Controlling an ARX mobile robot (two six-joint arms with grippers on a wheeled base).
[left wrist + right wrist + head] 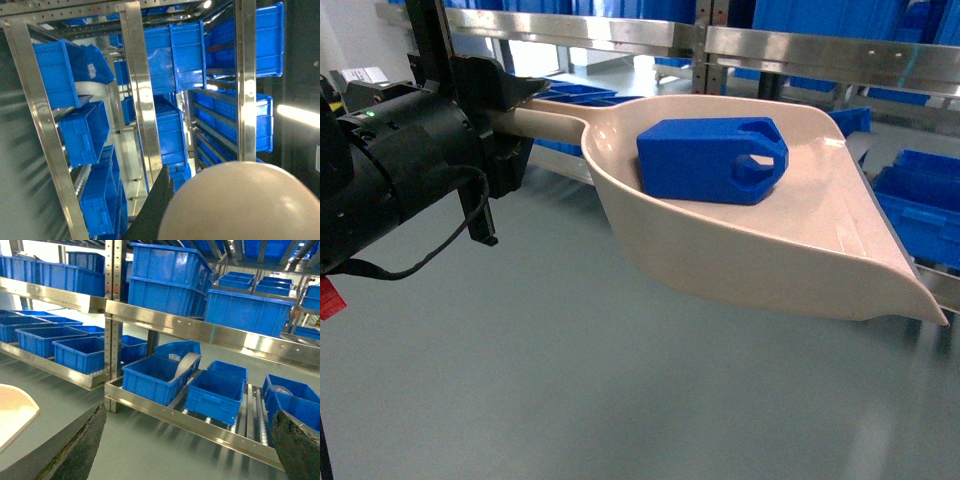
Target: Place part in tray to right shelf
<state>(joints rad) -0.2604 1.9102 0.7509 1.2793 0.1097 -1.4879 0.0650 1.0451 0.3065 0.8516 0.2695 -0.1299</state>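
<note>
The beige tray (790, 250) hangs in the air over the grey floor, its lip pointing right. The blue part (710, 160) lies inside it near the back wall, with its handle loop toward the lip. My left gripper (508, 112) is shut on the tray's long handle (545, 120). In the left wrist view the handle's rounded end (240, 205) fills the lower right beside one black finger (152, 210). The right gripper (185, 450) is open with only floor between its fingers. It faces the right shelf (200, 425), and the tray's edge (15, 410) shows at its left.
Steel racks with blue crates (155, 375) stand ahead on two levels. An upper steel rail (820, 50) crosses just behind the tray. More blue crates (920, 200) sit low at the right. Grey floor (570, 400) lies below the tray.
</note>
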